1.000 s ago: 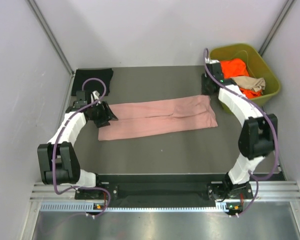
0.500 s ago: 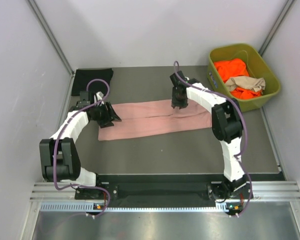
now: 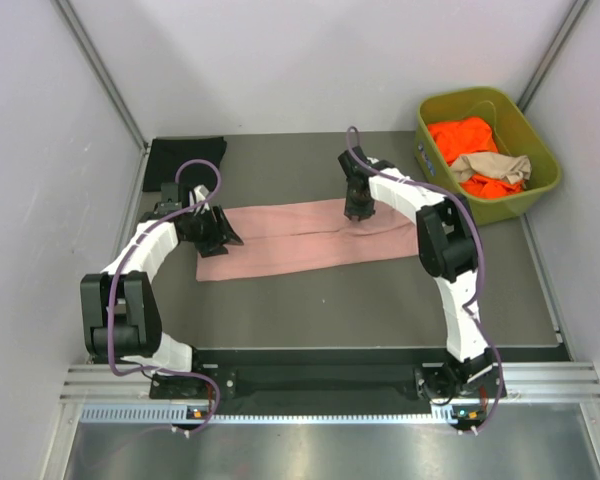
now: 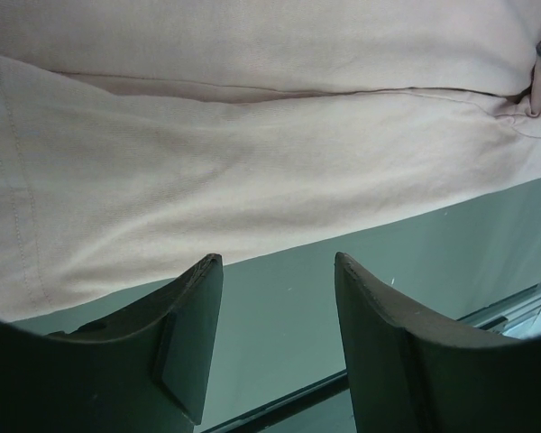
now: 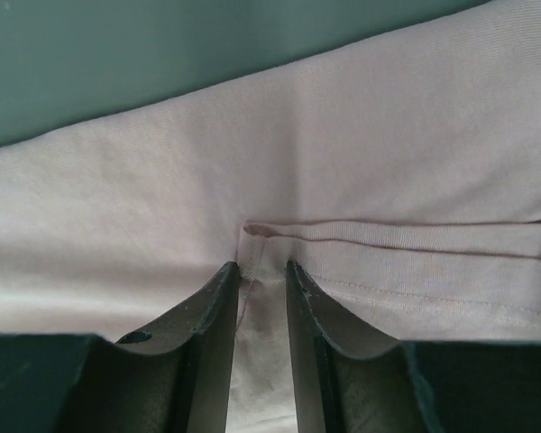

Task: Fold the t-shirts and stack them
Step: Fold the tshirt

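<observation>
Two grippers, two different states. Right gripper: clenched to a narrow slit on a raised pucker of the pink t-shirt, just where a stitched hem ends at the inner fold line, cloth bunched up between the fingers. Left gripper: released, jaws wide apart, nothing between them, hanging over the same shirt's left end; contact with the cloth not visible.

Outward from there: pink shirt lying flat as a long narrow band across the middle of the table, already folded lengthwise, slightly skewed, left end nearer the arm bases. Black t-shirt folded in the far left corner, well apart from the pink one. Orange t-shirt and tan t-shirt heaped in the olive-green bin at the far right.

Handling, as a judgement: light, limp knit with no stiffness at all; bound to droop and drag from any single pinch, with layers apt to slide over each other and spoil the fold. Not fragile, and probably not slippery against the pads. Best taken through all layers at once, at hems or fold edges, one grip toward each end of the band, lifted together and laid over evenly. Risk with the present mid-band pinch: catching the top layer only.
</observation>
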Available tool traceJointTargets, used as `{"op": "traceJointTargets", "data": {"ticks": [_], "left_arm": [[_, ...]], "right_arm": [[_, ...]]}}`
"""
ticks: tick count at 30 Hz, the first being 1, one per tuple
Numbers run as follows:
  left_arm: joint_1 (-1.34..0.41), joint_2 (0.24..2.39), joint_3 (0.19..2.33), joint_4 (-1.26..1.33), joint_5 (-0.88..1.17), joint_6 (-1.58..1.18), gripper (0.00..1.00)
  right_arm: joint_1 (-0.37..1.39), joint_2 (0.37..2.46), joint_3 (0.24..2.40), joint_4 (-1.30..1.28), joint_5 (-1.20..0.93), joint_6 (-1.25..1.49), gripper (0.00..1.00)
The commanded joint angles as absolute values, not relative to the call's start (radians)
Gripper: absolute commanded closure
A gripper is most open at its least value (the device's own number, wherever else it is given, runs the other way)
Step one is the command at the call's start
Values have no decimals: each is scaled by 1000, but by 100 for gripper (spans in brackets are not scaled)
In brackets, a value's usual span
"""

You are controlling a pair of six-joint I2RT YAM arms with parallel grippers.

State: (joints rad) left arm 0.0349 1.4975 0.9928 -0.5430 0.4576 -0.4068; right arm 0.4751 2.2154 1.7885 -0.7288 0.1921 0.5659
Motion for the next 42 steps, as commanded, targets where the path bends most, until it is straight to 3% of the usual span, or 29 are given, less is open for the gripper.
{"op": "traceJointTargets", "data": {"ticks": [1,22,27,42], "left_arm": [[35,1496,1005,-534,477,-377,43],[34,1511,1002,-535,488,-367,43],[34,1511,1005,-538,489,-368,43],[35,1523,1009,-525,491,-377,43]], "right_arm": [[482,2230,1847,-698,233,571,72],[482,2292,1893,-710,233,526,79],[483,2299,1916,-721,236,512,100],[551,2230,2005,-686,262,405,100]]}}
